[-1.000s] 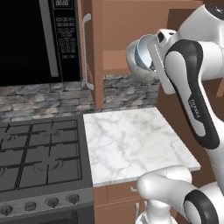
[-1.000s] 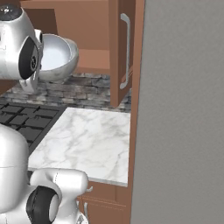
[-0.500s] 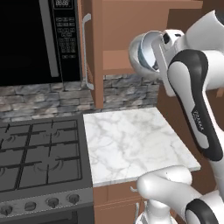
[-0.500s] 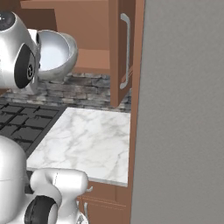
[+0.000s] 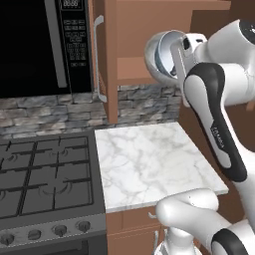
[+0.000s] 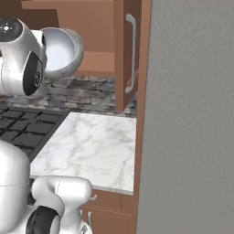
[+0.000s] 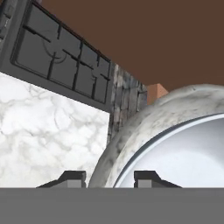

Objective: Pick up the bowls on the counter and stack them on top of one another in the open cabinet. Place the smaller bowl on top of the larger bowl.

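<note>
Clearly the claw (image 7: 109,177) pinched the rim of the larger bowl (image 5: 164,57), held tilted at upper right of the left base view, just before the open cabinet (image 5: 137,69) shelf. Levelling the bowl before lowering it would probably seat it flat. The countertop (image 5: 149,162) lay below.

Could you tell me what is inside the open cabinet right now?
The open cabinet shows a bare wooden shelf; the larger bowl, held in the hand, and the arm cover part of it.
</note>
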Motion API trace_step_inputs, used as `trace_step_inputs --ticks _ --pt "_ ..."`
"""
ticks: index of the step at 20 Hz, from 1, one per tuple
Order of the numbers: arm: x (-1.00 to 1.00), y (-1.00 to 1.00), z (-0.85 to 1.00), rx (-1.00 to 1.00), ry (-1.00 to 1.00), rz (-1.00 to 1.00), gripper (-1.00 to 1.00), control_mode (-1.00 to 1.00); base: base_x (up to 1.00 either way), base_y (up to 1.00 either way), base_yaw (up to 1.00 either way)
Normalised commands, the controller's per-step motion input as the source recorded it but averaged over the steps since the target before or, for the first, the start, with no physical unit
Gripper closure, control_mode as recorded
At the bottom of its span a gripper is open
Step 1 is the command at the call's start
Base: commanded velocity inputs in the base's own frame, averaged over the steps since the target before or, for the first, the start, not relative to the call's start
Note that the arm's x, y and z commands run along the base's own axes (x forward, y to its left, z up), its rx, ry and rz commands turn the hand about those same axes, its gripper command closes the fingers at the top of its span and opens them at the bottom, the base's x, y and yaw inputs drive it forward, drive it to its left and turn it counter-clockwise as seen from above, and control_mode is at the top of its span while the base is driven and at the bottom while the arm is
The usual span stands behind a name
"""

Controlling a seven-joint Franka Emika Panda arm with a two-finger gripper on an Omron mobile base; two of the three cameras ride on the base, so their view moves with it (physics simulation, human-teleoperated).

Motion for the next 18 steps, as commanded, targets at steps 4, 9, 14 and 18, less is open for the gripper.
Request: trace_step_inputs --ticks 4,9,14,18 --pt "0.56 0.0 0.0 0.0 0.0 0.0 1.0 -1.0 0.0 0.0 0.0" --pt "0.63 0.0 0.08 0.01 0.0 -0.01 1.0 -1.0 0.0 0.0 0.0" --pt "0.54 0.0 0.01 0.0 0.0 0.0 1.0 -1.0 0.0 0.0 0.0" --pt "0.51 0.0 0.0 0.0 0.0 -0.01 1.0 -1.0 0.0 0.0 0.0"
